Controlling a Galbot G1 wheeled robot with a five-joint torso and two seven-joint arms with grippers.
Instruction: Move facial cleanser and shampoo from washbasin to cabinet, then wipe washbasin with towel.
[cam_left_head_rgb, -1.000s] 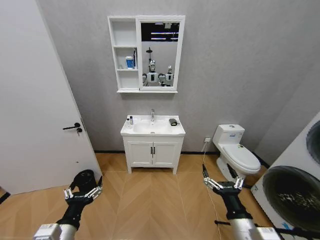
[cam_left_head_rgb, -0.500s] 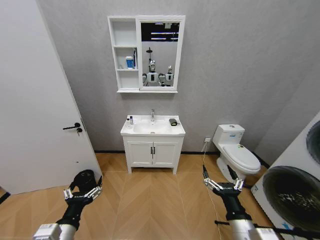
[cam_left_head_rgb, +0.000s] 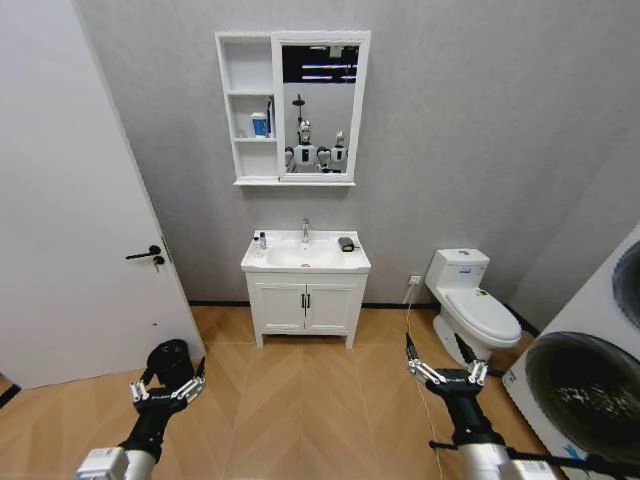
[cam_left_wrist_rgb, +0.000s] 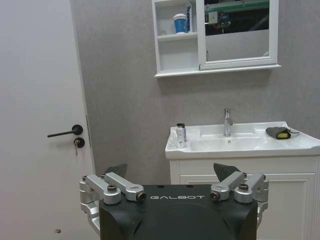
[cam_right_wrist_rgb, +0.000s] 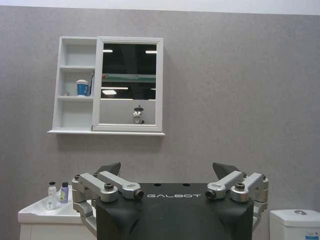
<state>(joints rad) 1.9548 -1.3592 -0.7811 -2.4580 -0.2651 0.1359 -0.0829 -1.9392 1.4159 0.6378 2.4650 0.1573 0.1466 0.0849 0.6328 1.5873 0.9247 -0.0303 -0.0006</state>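
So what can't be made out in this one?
- Which of the two small bottles on the washbasin is cleanser and which shampoo: labels too small, every view.
- Towel: fold and loop too small to tell.
- Washbasin bowl and drain: hidden by its front rim, left wrist view.
- Left gripper and right gripper hang open, far from the basin.
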